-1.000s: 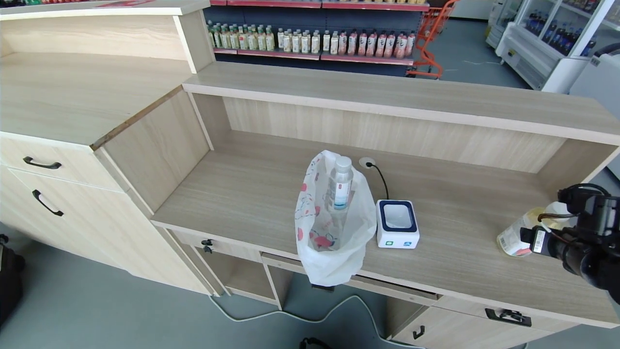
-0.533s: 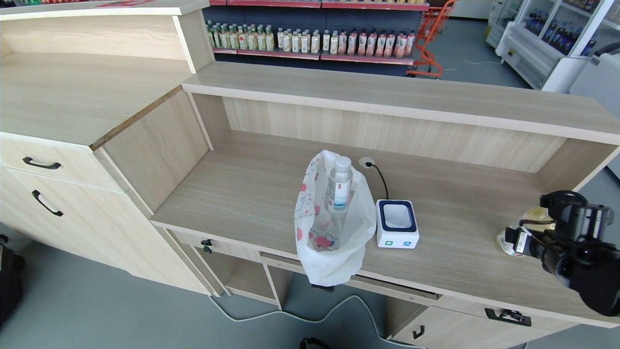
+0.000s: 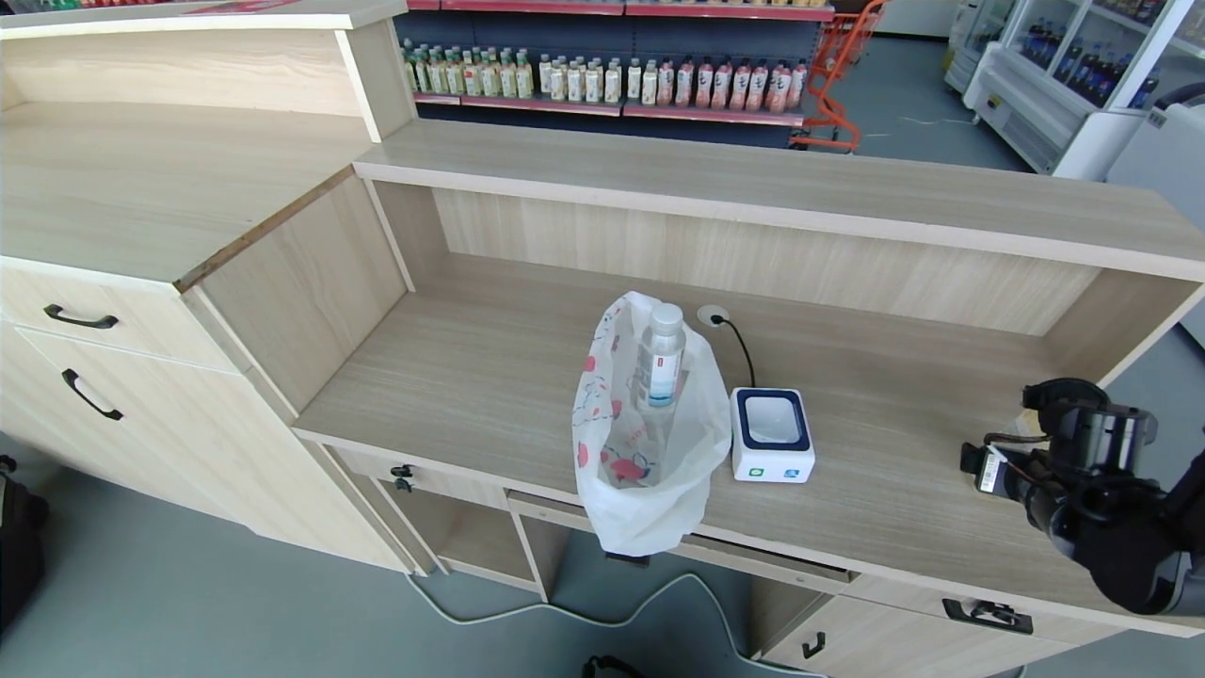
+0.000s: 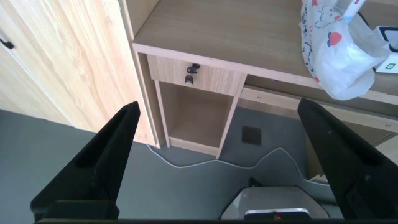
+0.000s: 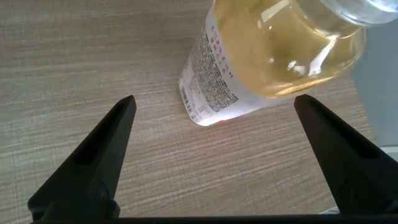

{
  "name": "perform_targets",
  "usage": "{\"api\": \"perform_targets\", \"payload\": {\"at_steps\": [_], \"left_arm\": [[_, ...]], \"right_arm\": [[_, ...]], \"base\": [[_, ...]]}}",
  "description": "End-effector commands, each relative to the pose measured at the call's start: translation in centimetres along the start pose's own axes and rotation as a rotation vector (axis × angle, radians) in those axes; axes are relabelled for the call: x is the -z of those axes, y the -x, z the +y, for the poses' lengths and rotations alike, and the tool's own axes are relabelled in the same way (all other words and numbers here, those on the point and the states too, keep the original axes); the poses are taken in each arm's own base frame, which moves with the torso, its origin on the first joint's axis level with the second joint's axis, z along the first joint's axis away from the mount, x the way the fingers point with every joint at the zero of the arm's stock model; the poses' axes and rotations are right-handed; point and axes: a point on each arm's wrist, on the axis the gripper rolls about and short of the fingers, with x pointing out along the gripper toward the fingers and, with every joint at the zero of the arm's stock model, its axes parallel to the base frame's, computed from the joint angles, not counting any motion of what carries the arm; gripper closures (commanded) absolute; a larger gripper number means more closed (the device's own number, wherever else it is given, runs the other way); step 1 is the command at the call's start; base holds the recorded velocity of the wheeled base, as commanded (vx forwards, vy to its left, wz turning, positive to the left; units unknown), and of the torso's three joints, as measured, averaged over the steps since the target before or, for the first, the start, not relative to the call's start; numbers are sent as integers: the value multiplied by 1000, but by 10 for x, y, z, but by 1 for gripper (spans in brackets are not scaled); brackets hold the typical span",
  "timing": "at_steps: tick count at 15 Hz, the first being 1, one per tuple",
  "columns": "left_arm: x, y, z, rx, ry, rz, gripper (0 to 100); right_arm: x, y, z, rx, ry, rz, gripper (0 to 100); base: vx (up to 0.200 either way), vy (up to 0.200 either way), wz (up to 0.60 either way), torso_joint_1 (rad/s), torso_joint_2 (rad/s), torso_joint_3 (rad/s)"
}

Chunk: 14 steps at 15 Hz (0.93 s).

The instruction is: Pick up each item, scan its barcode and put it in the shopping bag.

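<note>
The right pincer (image 5: 216, 104) hangs wide open over the clear plastic bottle of yellow drink (image 5: 273, 56), standing upright near the pale wooden counter's (image 5: 74, 56) edge, where a glancing finger could knock it off.

A drink bottle (image 5: 267, 56) stands upright on the counter (image 3: 490, 377) just ahead of my right fingers (image 5: 118, 143), in line with the gap between them and touching neither. Well to their left sits the scanner (image 3: 772, 435). The shopping bag (image 3: 650, 443) is just beside it, farther left, sagging over the counter's front edge with a water bottle (image 3: 662, 358) upright inside. My left fingers (image 4: 112, 149), spread below counter level, face the cubby (image 4: 196, 115) under the counter.
</note>
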Motion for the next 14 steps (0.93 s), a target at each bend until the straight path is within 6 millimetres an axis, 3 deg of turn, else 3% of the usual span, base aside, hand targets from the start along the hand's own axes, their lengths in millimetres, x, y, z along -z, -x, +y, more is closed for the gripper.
{"api": "perform_targets", "payload": {"at_steps": [1, 14], "left_arm": [[0, 0, 0, 0, 0, 0, 0], [0, 0, 0, 0, 0, 0, 0]], "right_arm": [[5, -5, 3, -2, 8, 12, 0], [-3, -17, -22, 81, 69, -30, 0]], "base": [[0, 0, 0, 0, 0, 0], [0, 0, 0, 0, 0, 0]]}}
